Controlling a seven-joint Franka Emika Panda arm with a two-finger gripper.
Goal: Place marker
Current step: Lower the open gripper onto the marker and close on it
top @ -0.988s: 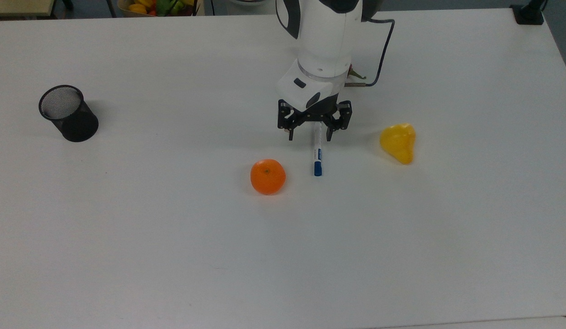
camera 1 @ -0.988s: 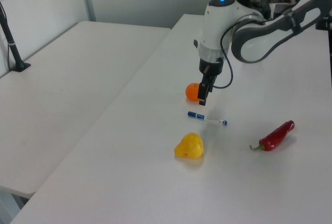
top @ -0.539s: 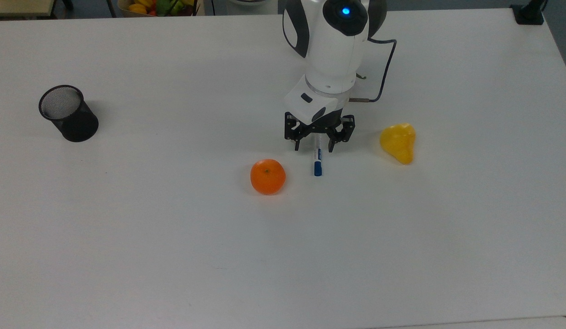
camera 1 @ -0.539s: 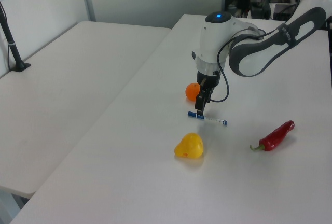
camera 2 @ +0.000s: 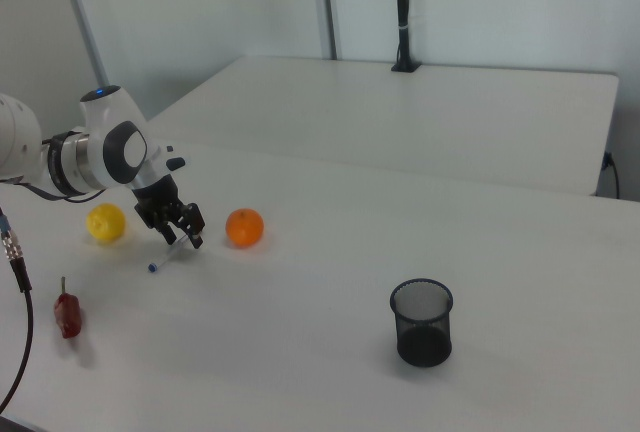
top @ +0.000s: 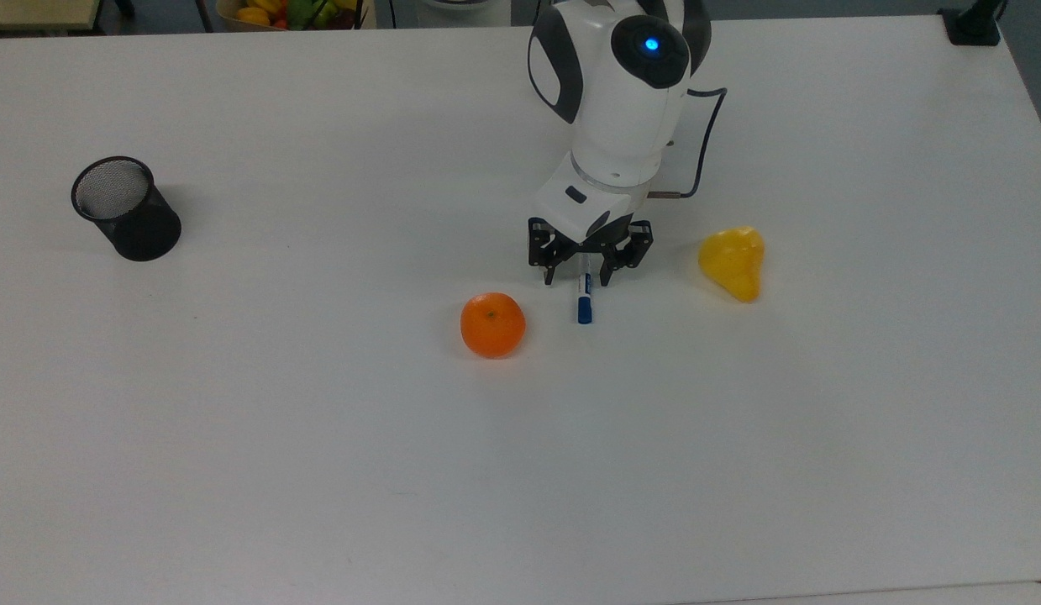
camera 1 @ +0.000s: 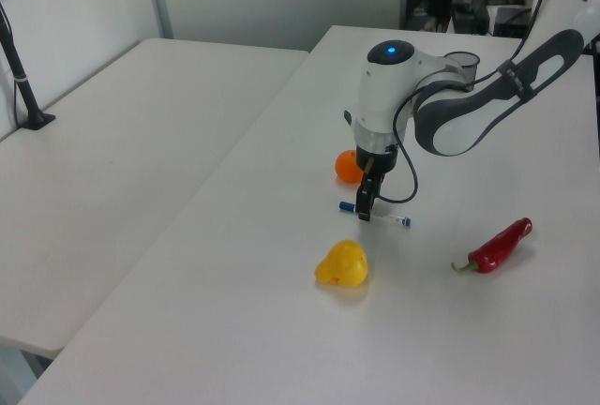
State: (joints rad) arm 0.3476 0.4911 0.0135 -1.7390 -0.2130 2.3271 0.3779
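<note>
Near the middle of the white counter (top: 318,470), I see the marker (top: 584,298) lying flat, blue cap toward the top view's bottom edge, between the orange (top: 492,324) and the yellow pear-shaped fruit (top: 733,261). It is just beside the orange, a little farther from the yellow fruit.

The gripper (top: 585,270) is low over the marker's white barrel, pointing down. I read the fingers (top: 549,273) as spread, one on each side of the barrel; whether either touches it I cannot tell. In the left view the gripper (camera 1: 365,208) sits right at the marker (camera 1: 375,216), with the orange (camera 1: 349,167) behind it and the yellow fruit (camera 1: 341,265) in front.

Red chili (camera 1: 498,246) lies on the counter well apart, toward the left view's right. Black mesh cup (top: 126,207) stands upright far off at the top view's left. In the right view the gripper (camera 2: 184,231) hangs between the yellow fruit (camera 2: 106,223) and the orange (camera 2: 244,227).
</note>
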